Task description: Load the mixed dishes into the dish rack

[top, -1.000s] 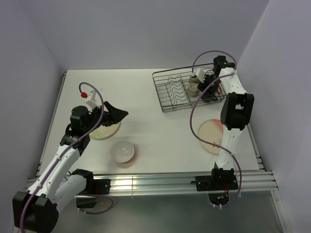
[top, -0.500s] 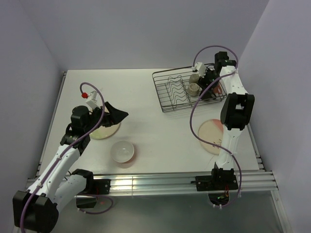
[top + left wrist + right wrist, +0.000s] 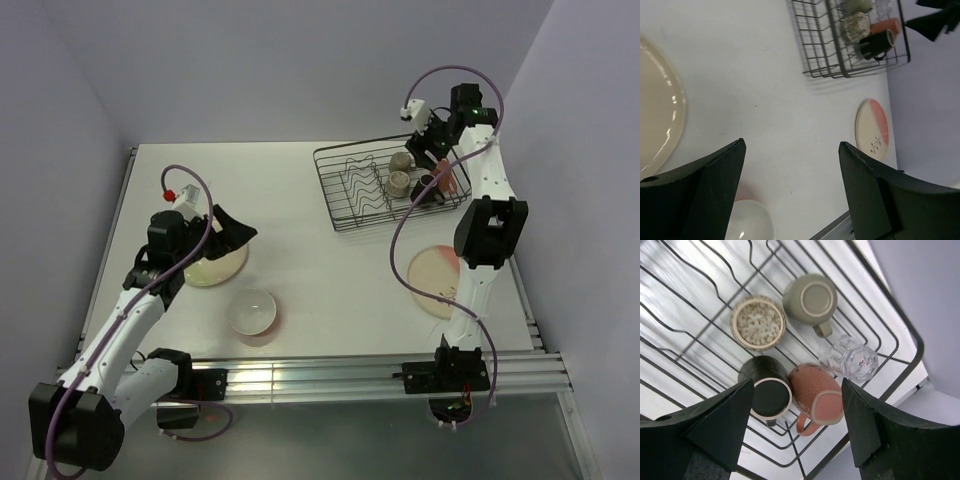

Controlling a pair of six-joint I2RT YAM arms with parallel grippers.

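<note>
Cream in glaze, the round plate (image 3: 222, 266) lies flat on the white table (image 3: 300, 230) at the left, partly under the left arm. Above its far edge hangs the left gripper (image 3: 791, 145), its two black fingers spread wide with nothing between them but bare tabletop (the plate sits off to one side of the gap in the wrist view). Just nearer the bases, the round white bowl (image 3: 251, 312) stands upright, close to the cream plate but apart from it.

Well to the right, the black wire rectangular dish rack (image 3: 365, 190) sits at the far side of the table, its wavy dividers bare in the left half. Crowded in its right half are five pieces: an olive cup (image 3: 810, 299) turned base-up, a speckled tan cup (image 3: 758, 322) just beside it, a standing dark brown cup (image 3: 767, 391), a pink mug (image 3: 816, 394) on its side touching that dark cup, and a clear faceted glass (image 3: 850, 357) between the pink mug and the rack's rim.

Over these hovers the right gripper (image 3: 797, 382), fingers parted wide, gripping nothing and touching no dish. Nearer the bases, by the right arm, the round cream-and-pink plate (image 3: 432, 280) with its small sprig drawing lies flat on the table, outside the rack.
</note>
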